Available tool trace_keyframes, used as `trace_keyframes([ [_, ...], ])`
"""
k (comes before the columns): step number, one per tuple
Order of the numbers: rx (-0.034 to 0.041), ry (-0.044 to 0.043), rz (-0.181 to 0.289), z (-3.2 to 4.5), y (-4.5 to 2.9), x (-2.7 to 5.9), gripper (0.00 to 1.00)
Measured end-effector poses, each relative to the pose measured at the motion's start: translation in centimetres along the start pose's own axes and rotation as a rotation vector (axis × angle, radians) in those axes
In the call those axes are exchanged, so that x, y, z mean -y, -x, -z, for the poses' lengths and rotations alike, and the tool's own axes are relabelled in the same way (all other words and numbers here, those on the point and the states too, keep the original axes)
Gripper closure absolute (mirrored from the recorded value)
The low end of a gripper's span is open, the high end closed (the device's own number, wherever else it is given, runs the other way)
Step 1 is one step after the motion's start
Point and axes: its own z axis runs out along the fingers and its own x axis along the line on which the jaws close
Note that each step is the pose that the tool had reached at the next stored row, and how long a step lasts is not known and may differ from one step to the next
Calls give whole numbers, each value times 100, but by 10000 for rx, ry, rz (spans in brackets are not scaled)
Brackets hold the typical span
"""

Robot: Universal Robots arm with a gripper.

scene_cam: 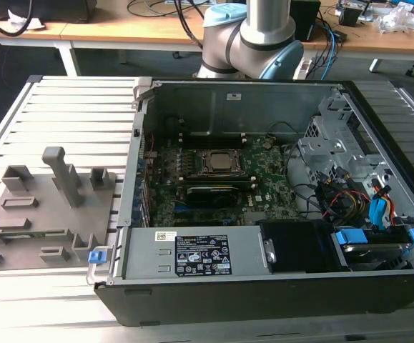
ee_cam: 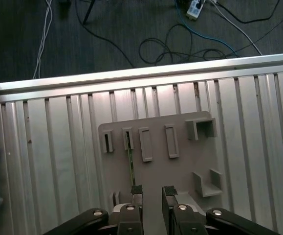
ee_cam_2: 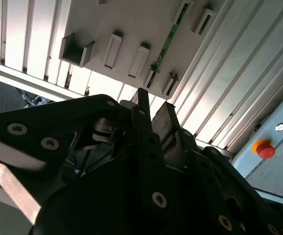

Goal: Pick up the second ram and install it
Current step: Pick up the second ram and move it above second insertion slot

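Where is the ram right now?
In the first wrist view, the ram stands on edge in the grey holder, close to the open gripper.

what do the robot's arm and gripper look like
The arm is a silver-grey tube with light blue joint caps. The gripper is black and chunky. Its linkage plates are dotted with round silver bolts, and it ends in two narrow fingers with textured tips.

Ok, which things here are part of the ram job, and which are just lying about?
Job: ram, standing in the grey holder; open gripper close to it; computer case with motherboard.
Lying about: floor cables, power strip, red button.
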Motion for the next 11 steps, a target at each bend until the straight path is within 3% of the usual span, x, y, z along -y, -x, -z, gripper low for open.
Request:
trace_keyframes([
  [11, 0, 1, 0, -81, -2, 4, 70],
])
